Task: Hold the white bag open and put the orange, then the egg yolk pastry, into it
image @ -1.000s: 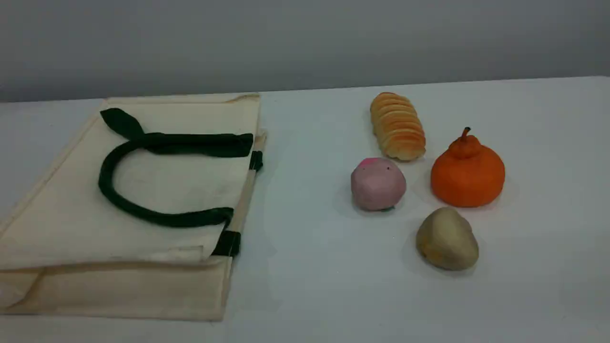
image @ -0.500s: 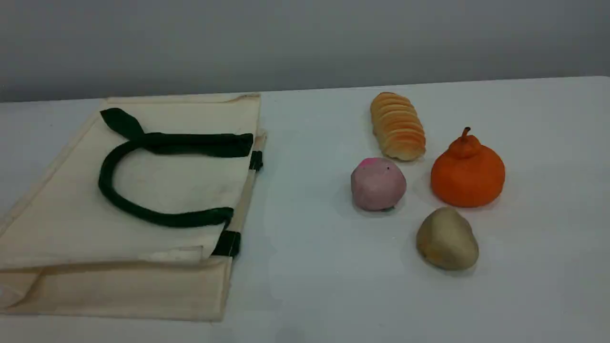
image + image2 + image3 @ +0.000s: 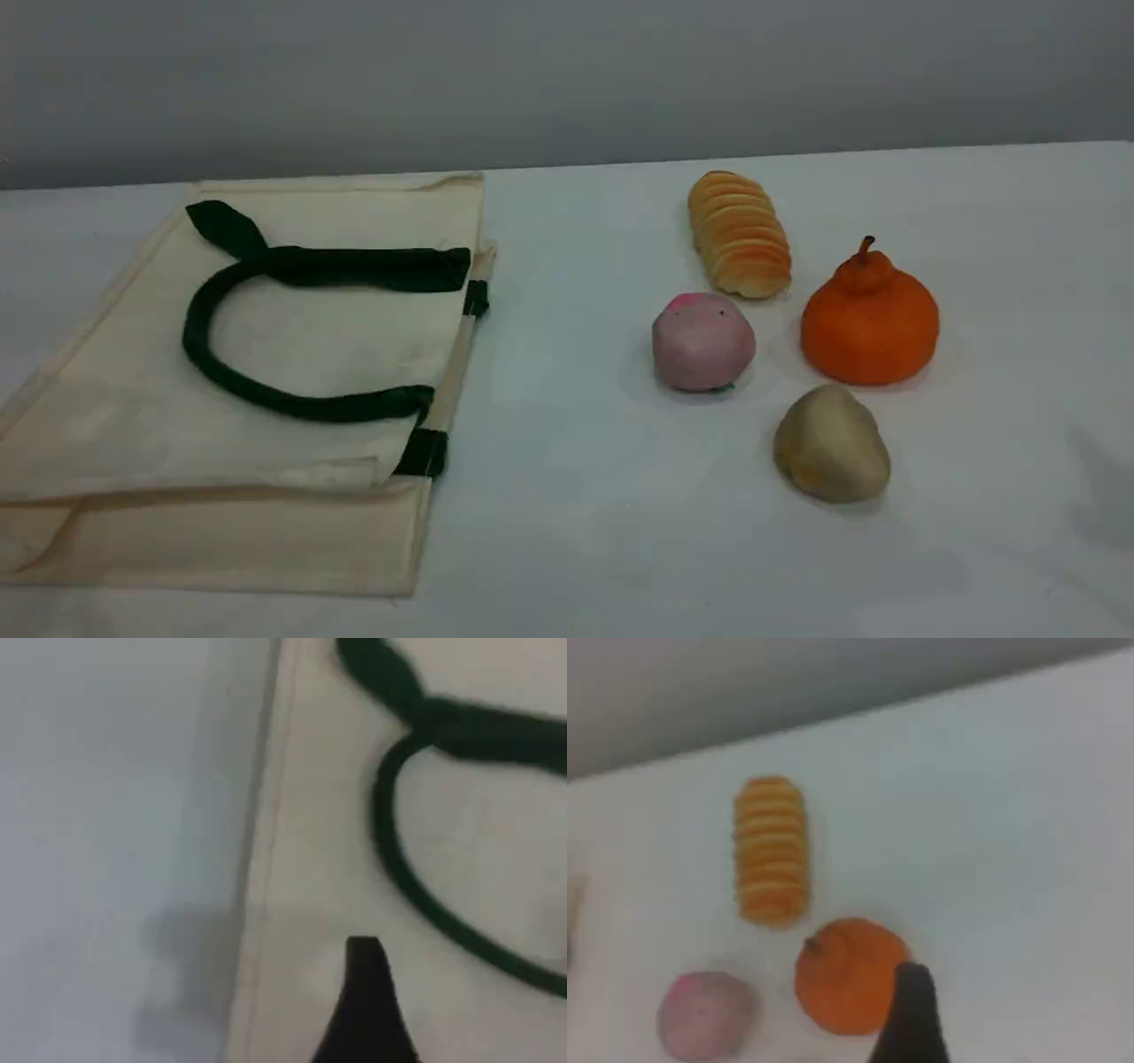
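Potato nearest you, just front of orange [image 3: 869,320]; likely firm, pinch across sides. Orange squat, likely light: grip body, not stem. White bag [image 3: 266,372] well left of orange, flat, limp; lift upper rim layer. Both claws wide apart, empty: left gripper [image 3: 365,1010] above bag, right gripper [image 3: 912,1019] not yet above orange.

The white bag [image 3: 266,372] lies flat on the left half of my counter [image 3: 576,496], its strap handle [image 3: 292,403] resting on top of it. Toward the right edge sit four items, well apart from the bag: the bread loaf [image 3: 740,232] nearest the far edge, the ball [image 3: 703,342] just before it, the orange [image 3: 870,319] to the ball's right, and the potato closest to the near edge.
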`<state>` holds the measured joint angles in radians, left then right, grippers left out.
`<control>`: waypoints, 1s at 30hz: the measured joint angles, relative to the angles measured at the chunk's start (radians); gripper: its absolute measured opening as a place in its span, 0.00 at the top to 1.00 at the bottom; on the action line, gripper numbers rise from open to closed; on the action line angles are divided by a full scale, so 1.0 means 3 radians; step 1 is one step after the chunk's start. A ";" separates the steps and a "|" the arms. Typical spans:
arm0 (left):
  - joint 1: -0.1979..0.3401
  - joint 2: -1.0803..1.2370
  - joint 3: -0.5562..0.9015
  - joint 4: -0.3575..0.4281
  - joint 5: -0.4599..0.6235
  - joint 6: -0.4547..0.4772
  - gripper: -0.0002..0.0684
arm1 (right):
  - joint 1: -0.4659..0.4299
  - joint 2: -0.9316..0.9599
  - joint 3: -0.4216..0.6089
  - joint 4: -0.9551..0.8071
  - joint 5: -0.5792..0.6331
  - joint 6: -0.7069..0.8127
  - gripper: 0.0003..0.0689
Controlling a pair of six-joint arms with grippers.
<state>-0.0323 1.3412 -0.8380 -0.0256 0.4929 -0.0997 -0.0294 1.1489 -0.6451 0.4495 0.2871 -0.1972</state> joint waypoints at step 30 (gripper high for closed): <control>-0.0237 0.2092 -0.0877 0.0324 -0.0625 -0.0318 0.29 | 0.0000 0.1177 -0.0106 0.0014 -0.0598 -0.0047 0.24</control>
<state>-0.1034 1.9687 -1.1011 0.0717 0.3054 -0.1952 -0.0294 1.5019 -0.6768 0.4538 0.1075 -0.2113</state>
